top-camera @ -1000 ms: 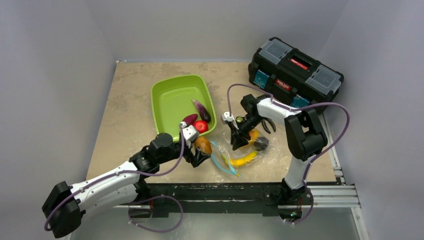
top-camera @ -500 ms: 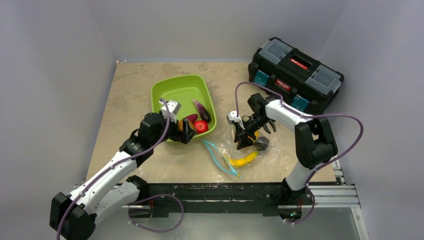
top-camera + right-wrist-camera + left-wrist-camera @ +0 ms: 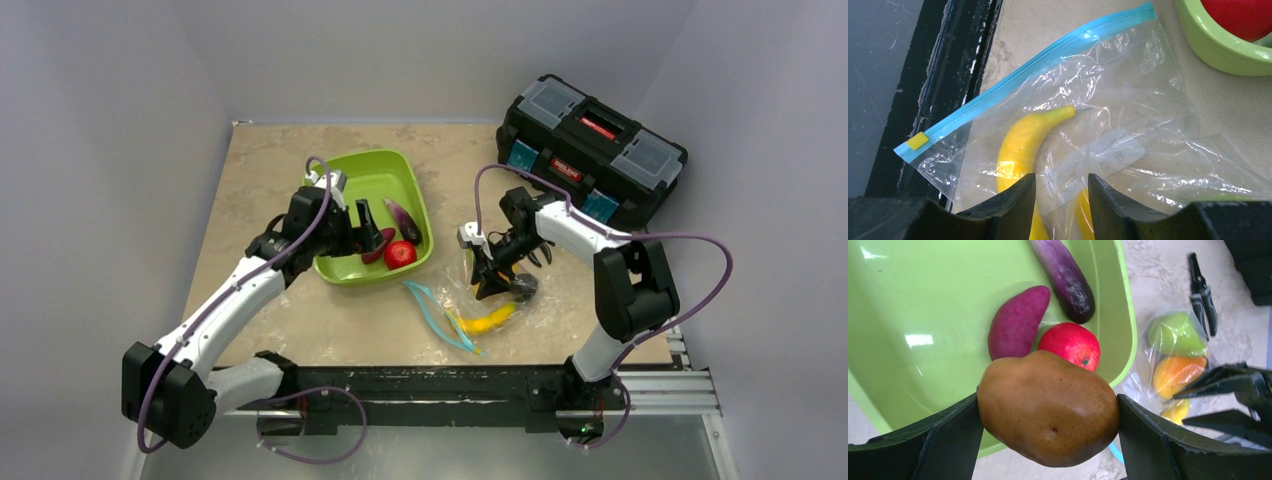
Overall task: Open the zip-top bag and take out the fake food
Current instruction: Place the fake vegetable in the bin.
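Since a second ago my left arm has swung away from the zip-top bag [image 3: 1108,100] and now reaches over the lime-green tray [image 3: 350,195], while my right arm has hardly shifted. My left tool [image 3: 1048,430] stands wide and is clamped on the brown potato [image 3: 1043,390], whose long axis runs across from one finger to the other. What matters for the release, as I judge it, is where the potato hangs: in the left wrist view it sits over the tray's near right corner, close to the rim. The red apple [image 3: 1069,344] and a purple piece [image 3: 1015,322] lie just beyond it, and the bare floor of the tray lies to the left. The bag lies flat on the desk, to the right of the tray and nearer to my right arm. Its blue zipper strip [image 3: 1038,65] is on the side toward the left arm. A yellow banana [image 3: 1023,140], a green pear [image 3: 1175,332] and an orange piece [image 3: 1175,375] remain inside it. My right tool [image 3: 1061,200] is low over the bag's closed end with its jaws only narrowly apart. I cannot tell if a fold of film is pinched between them.
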{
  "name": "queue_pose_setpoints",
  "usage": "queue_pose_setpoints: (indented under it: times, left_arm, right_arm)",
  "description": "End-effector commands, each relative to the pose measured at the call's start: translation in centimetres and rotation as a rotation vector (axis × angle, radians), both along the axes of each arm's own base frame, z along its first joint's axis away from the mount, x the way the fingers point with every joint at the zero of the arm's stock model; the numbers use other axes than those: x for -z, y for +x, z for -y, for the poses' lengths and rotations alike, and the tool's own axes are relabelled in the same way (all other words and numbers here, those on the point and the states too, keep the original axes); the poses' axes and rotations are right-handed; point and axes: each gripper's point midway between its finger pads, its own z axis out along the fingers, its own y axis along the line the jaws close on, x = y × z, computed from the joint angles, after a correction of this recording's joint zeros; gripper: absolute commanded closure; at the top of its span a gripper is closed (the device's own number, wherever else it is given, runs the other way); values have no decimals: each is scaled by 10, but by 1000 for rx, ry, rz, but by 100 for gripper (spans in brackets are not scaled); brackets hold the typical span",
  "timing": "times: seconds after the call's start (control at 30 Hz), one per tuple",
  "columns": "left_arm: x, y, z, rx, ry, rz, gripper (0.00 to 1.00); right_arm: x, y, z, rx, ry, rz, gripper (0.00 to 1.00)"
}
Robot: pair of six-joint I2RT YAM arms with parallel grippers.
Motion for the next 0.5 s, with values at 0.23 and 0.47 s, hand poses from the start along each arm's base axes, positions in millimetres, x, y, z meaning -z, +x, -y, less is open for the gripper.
queue_pose_setpoints:
  times: [0.23,0.47]
  left_arm:
    - [-3,27,-25,-267,77,-118,75]
    - [2,47,-24,-298,92,-151,49]
  right_arm:
    - [-11,0,-2,-6,56,36,57]
    - [-11,1,-1,-2,58,39,57]
